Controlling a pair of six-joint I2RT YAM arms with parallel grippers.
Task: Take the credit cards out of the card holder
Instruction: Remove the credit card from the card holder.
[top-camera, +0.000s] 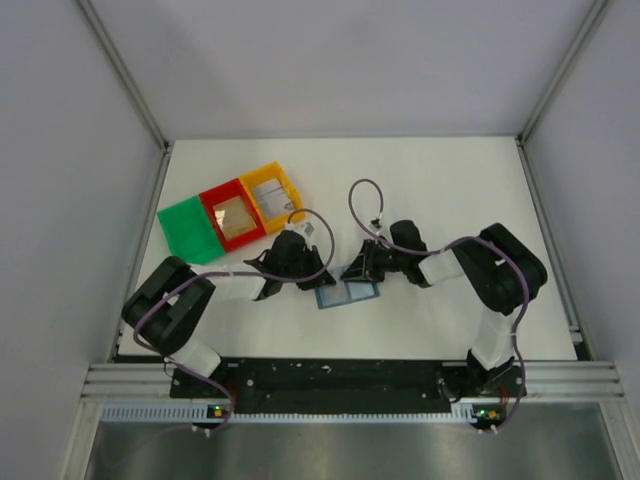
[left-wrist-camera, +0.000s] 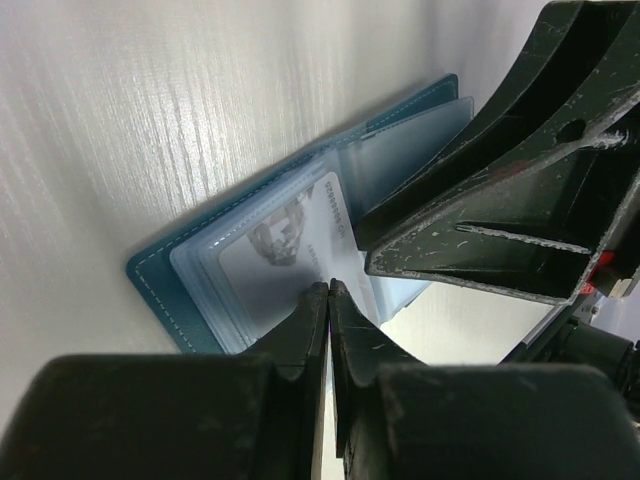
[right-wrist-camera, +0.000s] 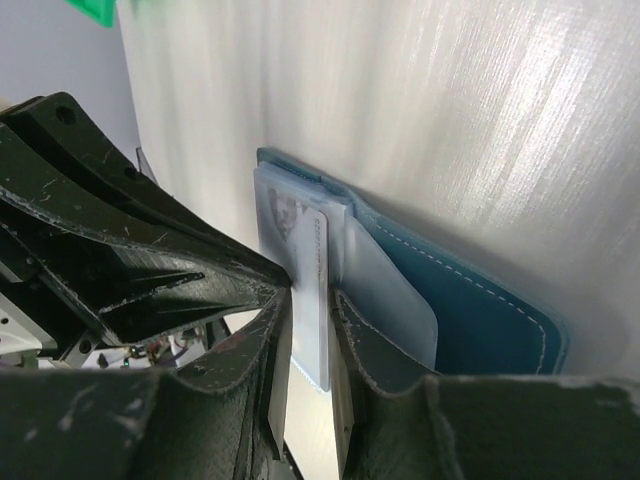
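The blue card holder (top-camera: 350, 295) lies open on the white table between both arms, with its clear inner pockets (left-wrist-camera: 400, 170) showing. A pale grey credit card (left-wrist-camera: 280, 250) with a printed portrait sticks out of one pocket. My left gripper (left-wrist-camera: 330, 290) is shut, its tips pinched at that card's lower edge. My right gripper (right-wrist-camera: 310, 298) comes in from the other side. Its jaws stand narrow, with the same credit card (right-wrist-camera: 305, 250) between them not touching both fingers. In the top view the left gripper (top-camera: 312, 277) and the right gripper (top-camera: 352, 277) meet over the holder.
Green (top-camera: 190, 228), red (top-camera: 215, 203) and yellow (top-camera: 270, 192) trays stand in a row at the back left; the red one holds a card. Metal frame posts and grey walls enclose the table. The arms' cables loop above the holder.
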